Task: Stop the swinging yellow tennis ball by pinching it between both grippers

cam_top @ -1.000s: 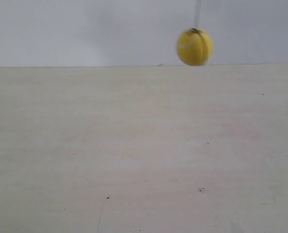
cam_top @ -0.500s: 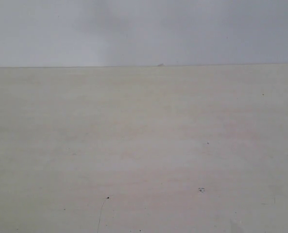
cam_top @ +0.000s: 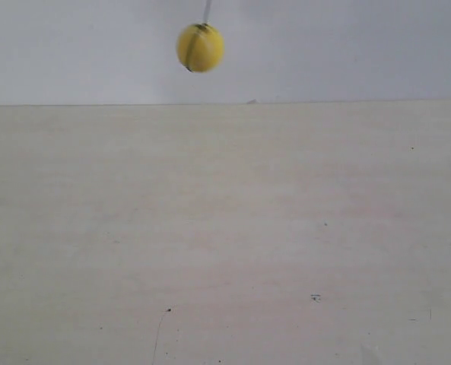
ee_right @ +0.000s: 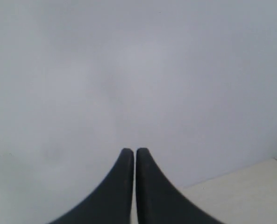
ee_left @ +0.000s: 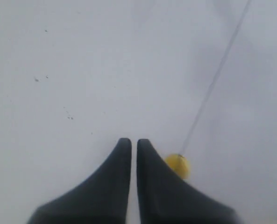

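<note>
Fingers [ee_left: 111, 186] on L gripper [ee_left: 134, 141]: pressed nearly together, just a thin slit between the tips, not gripping anything. R gripper [ee_right: 135, 150]: same, fingers [ee_right: 115, 191] closed up w/ a hairline gap, pointing at grey wall [ee_right: 138, 70]. Corner of table [ee_right: 255, 186] shows off to one side.

Ext view: ball [cam_top: 200, 48] hangs on string [cam_top: 207, 10], high up in front of the wall, above the table's far edge and well clear of the table [cam_top: 225, 228]. Slightly blurred, dark line down one side.

L wrist view: ball [ee_left: 178, 164] sits just past one finger, partly hidden behind it, apart from the tips. Looks farther off than the fingers. String [ee_left: 215, 79] runs straight from it to the frame edge. Backdrop there is pale w/ a few dark specks [ee_left: 69, 116]. Table has small dark marks [cam_top: 316, 297] too.
</note>
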`<move>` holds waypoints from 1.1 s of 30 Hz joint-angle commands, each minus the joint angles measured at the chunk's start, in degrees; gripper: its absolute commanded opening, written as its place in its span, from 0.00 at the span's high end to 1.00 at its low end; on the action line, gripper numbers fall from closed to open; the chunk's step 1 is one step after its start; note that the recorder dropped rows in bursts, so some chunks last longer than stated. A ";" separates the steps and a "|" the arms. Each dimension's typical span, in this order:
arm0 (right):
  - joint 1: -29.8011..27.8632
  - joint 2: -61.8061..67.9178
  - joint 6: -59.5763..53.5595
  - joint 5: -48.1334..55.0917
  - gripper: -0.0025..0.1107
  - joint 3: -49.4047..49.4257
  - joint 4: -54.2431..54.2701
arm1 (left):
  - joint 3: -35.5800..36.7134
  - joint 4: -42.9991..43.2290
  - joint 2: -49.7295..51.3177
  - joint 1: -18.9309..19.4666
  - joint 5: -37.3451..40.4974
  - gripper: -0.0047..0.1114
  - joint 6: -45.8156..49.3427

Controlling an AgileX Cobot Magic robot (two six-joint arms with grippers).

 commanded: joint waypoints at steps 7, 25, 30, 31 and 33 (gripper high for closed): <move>-0.08 26.47 -0.59 -23.75 0.98 -0.50 -6.88 | -6.93 4.36 27.15 -0.55 -12.56 0.92 0.77; -0.08 77.61 -0.86 -46.35 0.98 -20.74 -27.14 | -20.82 19.01 70.55 -0.55 -39.17 0.92 4.76; -0.08 78.09 -2.33 -47.26 0.98 -21.36 -28.44 | -24.11 19.01 73.30 -0.55 -39.22 0.92 5.81; -0.08 78.09 -2.44 -47.73 0.98 -21.36 -28.96 | -24.97 19.01 73.84 -0.66 -39.22 0.92 5.81; -0.08 78.09 -2.44 -48.05 0.98 -21.36 -29.18 | -26.46 19.15 74.65 -0.66 -39.22 0.92 5.81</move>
